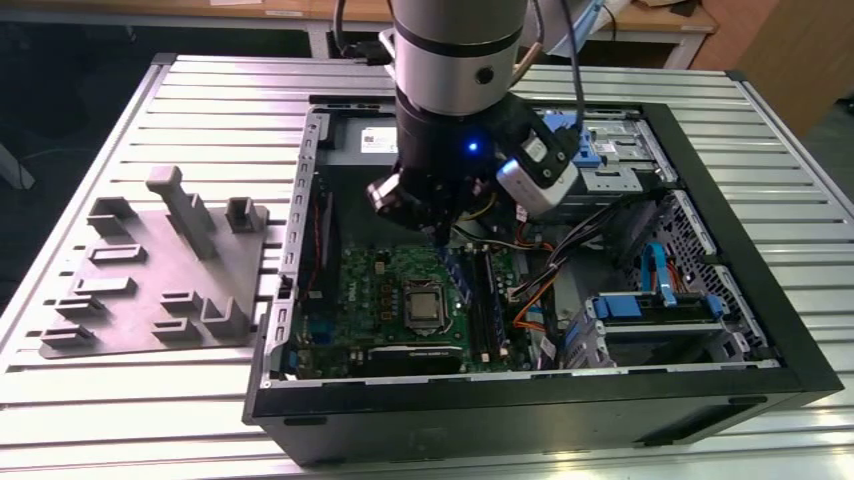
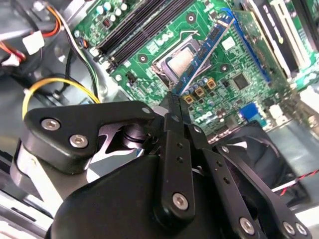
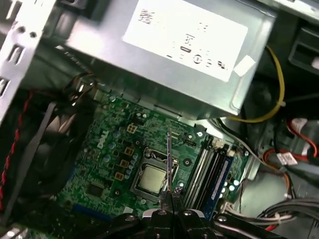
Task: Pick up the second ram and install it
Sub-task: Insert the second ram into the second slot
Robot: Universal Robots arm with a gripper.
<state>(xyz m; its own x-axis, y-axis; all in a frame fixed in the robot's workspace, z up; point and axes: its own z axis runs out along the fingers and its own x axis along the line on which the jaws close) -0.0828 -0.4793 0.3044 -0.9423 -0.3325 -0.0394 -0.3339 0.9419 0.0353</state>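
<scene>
Fingers [image 2: 174, 134] of the gripper [image 2: 175, 99] are clamped together on one end of the second ram [image 2: 207, 47], a blue stick that juts out from the fingertips. In the first wrist view the second ram [image 3: 169, 159] shows edge-on, a thin line over the rim of the CPU socket [image 3: 149, 179] on the side facing the RAM slots [image 3: 212, 167], and not seated in them. Around it spreads the green motherboard [image 1: 387, 290]. In the exterior view the slots lie at three o'clock from the socket, the grey power-supply box [image 1: 360, 140] at twelve o'clock from the board, and the grey fixture plate [image 1: 147, 270] at nine o'clock from the open computer case [image 1: 534, 400].
</scene>
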